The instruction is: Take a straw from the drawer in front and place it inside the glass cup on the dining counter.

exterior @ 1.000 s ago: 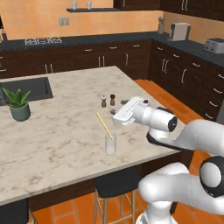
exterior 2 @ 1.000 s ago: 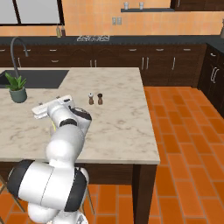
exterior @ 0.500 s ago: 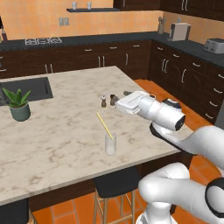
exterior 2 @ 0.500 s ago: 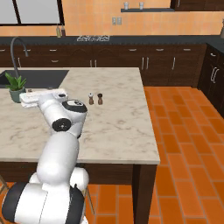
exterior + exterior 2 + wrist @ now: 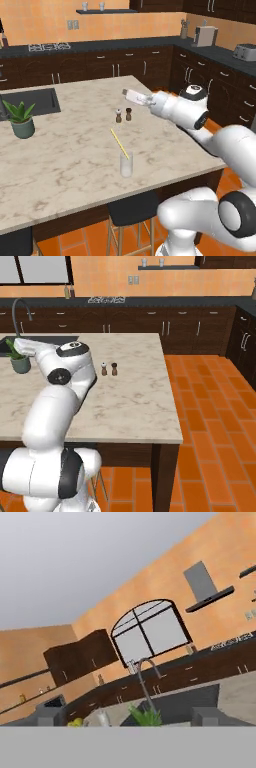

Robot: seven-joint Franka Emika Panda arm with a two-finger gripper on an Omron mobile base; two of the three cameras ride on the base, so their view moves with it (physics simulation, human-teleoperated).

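1 straw [image 5: 119,144] stands slanted inside the glass cup [image 5: 126,165] on the dining counter [image 5: 75,150]; placement looks complete. Gripper [image 5: 126,92] hovers above the counter beyond 2 shakers [image 5: 123,115], well apart from the cup; its fingers are spread. Next move, by judgement: retreat clear without brushing the straw. Marble top also carries a potted plant [image 5: 21,119]; orange walls, dark cabinets behind.
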